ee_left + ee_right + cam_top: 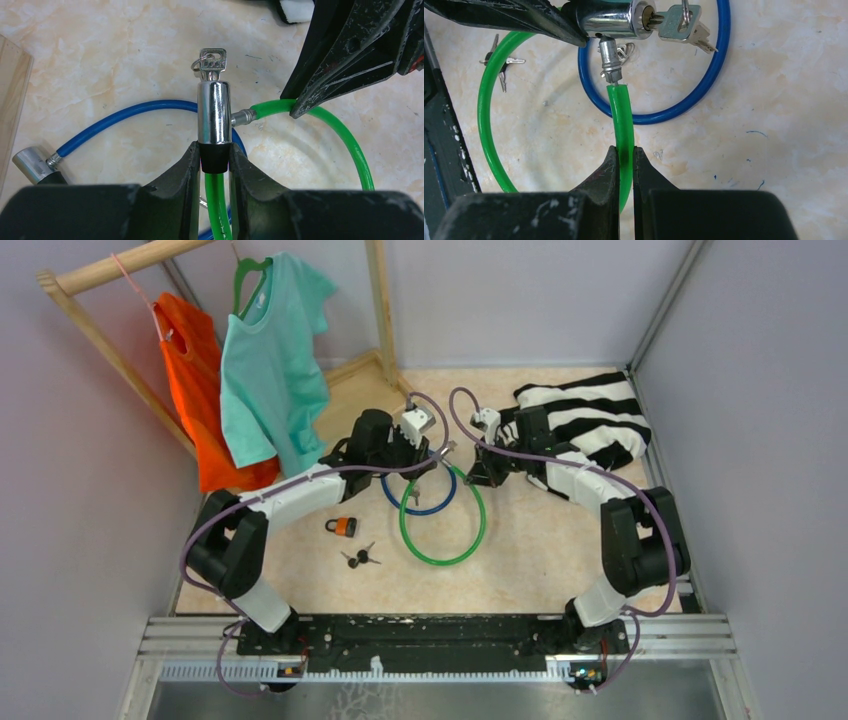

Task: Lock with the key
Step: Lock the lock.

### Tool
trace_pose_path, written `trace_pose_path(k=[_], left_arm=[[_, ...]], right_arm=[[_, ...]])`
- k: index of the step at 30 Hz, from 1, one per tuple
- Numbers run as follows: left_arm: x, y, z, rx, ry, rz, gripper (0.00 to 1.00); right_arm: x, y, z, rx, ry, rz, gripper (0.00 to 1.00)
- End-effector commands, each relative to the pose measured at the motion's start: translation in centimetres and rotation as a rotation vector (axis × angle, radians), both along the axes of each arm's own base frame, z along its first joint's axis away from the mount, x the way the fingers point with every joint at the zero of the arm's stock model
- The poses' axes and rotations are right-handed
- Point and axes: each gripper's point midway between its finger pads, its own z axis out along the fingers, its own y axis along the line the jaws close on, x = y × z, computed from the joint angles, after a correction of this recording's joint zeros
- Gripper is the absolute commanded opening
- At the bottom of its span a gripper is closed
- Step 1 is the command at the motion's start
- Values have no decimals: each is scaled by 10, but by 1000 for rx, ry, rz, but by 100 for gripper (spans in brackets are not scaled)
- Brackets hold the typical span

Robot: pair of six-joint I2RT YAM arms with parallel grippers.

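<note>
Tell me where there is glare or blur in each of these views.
Left wrist: bright glare streaks on the chrome lock barrel, key stamp sharp, own fingers dark, little detail. Right wrist: green cable sharp, barrel shiny too. Top external: even light, faint shadows, no blur.

Likely lab cell: aluminium frame (662, 305), grey panels (520, 300).

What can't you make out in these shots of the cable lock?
- Right wrist: how deep the pin on the green cable sits in the lock barrel; the barrel hides its tip.
- Top view: orange padlock, too small to tell if shut.
- Left wrist: blue cable's lower loop, behind the left tool.
</note>
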Motion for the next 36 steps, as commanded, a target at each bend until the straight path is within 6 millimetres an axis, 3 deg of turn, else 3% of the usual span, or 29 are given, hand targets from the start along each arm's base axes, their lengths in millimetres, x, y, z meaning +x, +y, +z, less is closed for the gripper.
trace_pose_path(k=[1, 8, 22, 24, 36], left_arm=[[-7, -14, 10, -73, -9, -63, 0], [-9, -18, -1, -73, 8, -89, 0], [-25, -25, -21, -80, 61, -178, 0], [-24, -24, -22, -71, 52, -180, 0], [-12, -15, -39, 43, -28, -116, 0]], right_arm=[[4, 34, 45, 166, -89, 113, 0], [-2, 49, 57, 231, -106, 182, 0], [23, 54, 63, 226, -130, 140, 0], [28, 54, 51, 205, -111, 133, 0], [31, 68, 62, 264, -82, 181, 0]])
